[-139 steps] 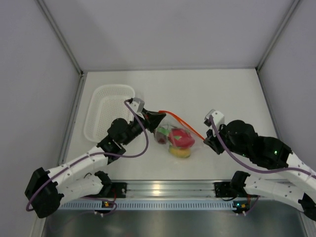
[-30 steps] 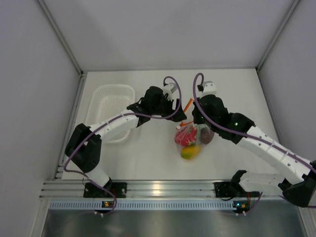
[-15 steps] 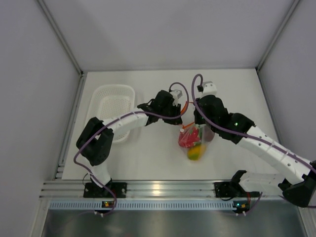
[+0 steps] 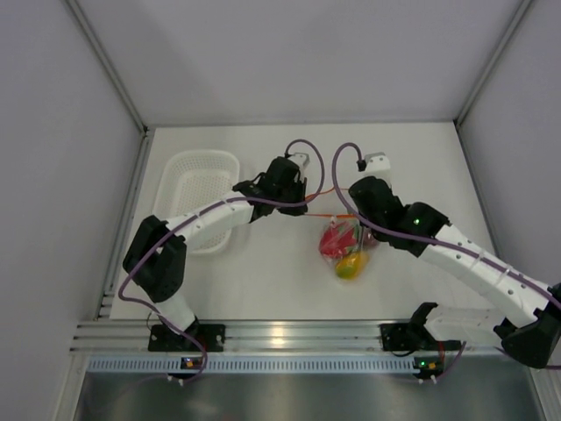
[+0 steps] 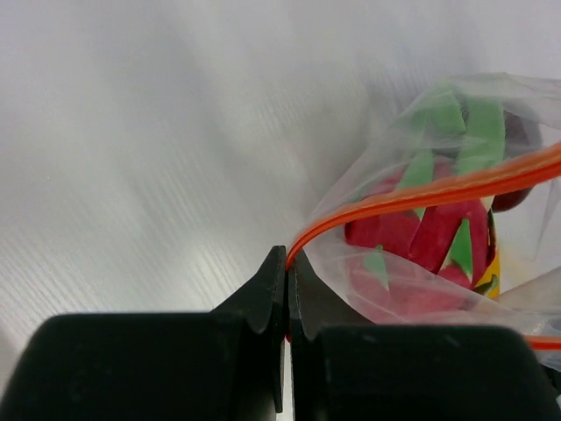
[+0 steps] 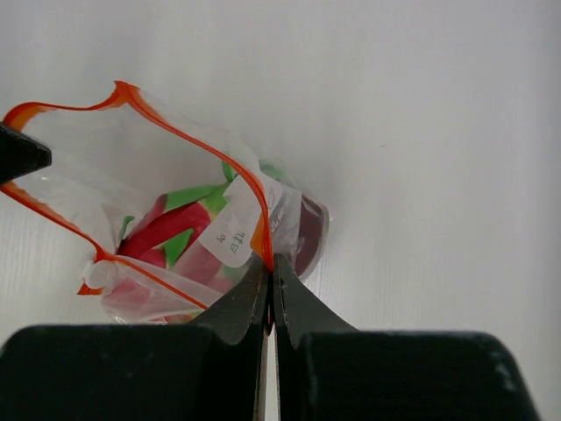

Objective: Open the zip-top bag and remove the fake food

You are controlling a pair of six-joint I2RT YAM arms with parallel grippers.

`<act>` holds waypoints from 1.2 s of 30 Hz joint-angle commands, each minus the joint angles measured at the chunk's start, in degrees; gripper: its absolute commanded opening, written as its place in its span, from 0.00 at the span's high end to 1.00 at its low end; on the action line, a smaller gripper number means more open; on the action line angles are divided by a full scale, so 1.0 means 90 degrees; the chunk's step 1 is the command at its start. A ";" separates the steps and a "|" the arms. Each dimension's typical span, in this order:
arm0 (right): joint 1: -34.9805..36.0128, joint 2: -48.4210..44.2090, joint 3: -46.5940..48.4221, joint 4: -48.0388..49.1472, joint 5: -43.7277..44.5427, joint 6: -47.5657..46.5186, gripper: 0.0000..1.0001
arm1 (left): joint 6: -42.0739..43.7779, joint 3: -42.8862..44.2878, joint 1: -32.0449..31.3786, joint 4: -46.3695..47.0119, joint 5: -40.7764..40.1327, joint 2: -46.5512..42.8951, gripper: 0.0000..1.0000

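The clear zip-top bag hangs between both arms near the table's middle, its orange zip strip stretched toward the left arm. My left gripper is shut on one lip of the bag's mouth. On the opposite lip, my right gripper is shut too. The mouth gapes open in the right wrist view. Inside lie the fake food: a red fruit with green leaves, a dark maroon one and a yellow-orange one.
A white perforated basket stands at the table's left side, just behind the left forearm. Grey walls enclose the table on three sides, and a metal rail runs along the near edge.
My left gripper has closed on the bag's zip strip and drawn back to the left. The bag's mouth is pulled apart, and the bag has shifted slightly to the right.
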 commanded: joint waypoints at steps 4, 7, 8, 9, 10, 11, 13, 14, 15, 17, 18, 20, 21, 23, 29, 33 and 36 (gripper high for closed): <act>-0.0198 -0.0203 0.0086 -0.0402 0.0455 -0.0247 1.00 | -0.0013 -0.0419 0.0453 -0.0271 0.0231 -0.0680 1.00; -0.0179 -0.0203 0.0164 -0.0012 -0.0394 -0.0277 1.00 | -0.0081 -0.0429 0.0443 -0.0271 0.0641 -0.1070 1.00; -0.0179 -0.0174 0.0203 0.0048 -0.0686 -0.0180 1.00 | -0.0111 -0.0439 0.0433 -0.0261 0.0690 -0.1168 1.00; -0.0169 -0.0164 0.0290 0.0145 -0.0805 -0.0141 1.00 | -0.0130 -0.0458 0.0424 -0.0271 0.0749 -0.1256 0.82; -0.0150 -0.0144 0.0320 0.0194 -0.0903 -0.0111 1.00 | -0.0130 -0.0497 0.0404 -0.0261 0.0759 -0.1470 0.71; -0.0111 -0.0096 0.0359 0.0224 -0.1030 -0.0014 1.00 | -0.0121 -0.0507 0.0346 -0.0261 0.0721 -0.1578 0.65; -0.0071 -0.0037 0.0437 0.0282 -0.1109 0.0074 1.00 | -0.0063 -0.0556 0.0277 -0.0271 0.0497 -0.1938 0.49; -0.0023 0.0021 0.0467 0.0282 -0.1138 0.0162 1.00 | -0.0052 -0.0566 0.0190 -0.0271 0.0360 -0.2066 0.48; 0.0007 0.0041 0.0506 0.0282 -0.1129 0.0211 1.00 | -0.0062 -0.0566 0.0150 -0.0300 0.0224 -0.2183 0.46; 0.0104 0.0080 0.0506 0.0302 -0.1080 0.0386 1.00 | -0.0159 -0.0479 -0.0005 -0.0349 -0.0166 -0.2525 0.46; 0.0114 0.0081 0.0516 0.0321 -0.1061 0.0436 1.00 | -0.0218 -0.0439 -0.0084 -0.0359 -0.0487 -0.2613 0.47; 0.0192 0.0071 0.0506 0.0322 -0.0944 0.0601 1.00 | -0.0248 -0.0216 -0.0501 -0.0359 -0.0888 -0.2780 0.49; 0.0212 0.0042 0.0516 0.0331 -0.0905 0.0631 1.00 | -0.0238 -0.0137 -0.0669 -0.0359 -0.0997 -0.2771 0.50; 0.0251 -0.0065 0.0496 0.0380 -0.0885 0.0728 1.00 | -0.0277 0.0097 -0.1078 -0.0349 -0.1144 -0.2654 0.53; 0.0388 -0.0416 0.0311 0.0487 -0.0875 0.0963 1.00 | -0.0384 0.0576 -0.1237 -0.0146 -0.0873 -0.1727 0.60; 0.0446 -0.0671 -0.0040 0.0624 -0.0690 0.1139 1.00 | -0.0433 0.0654 -0.1324 0.0178 -0.0315 -0.1132 0.61; 0.0446 -0.0895 -0.0206 0.0702 -0.0562 0.1237 1.00 | -0.0501 0.0558 -0.1412 0.0420 -0.0266 -0.0877 0.60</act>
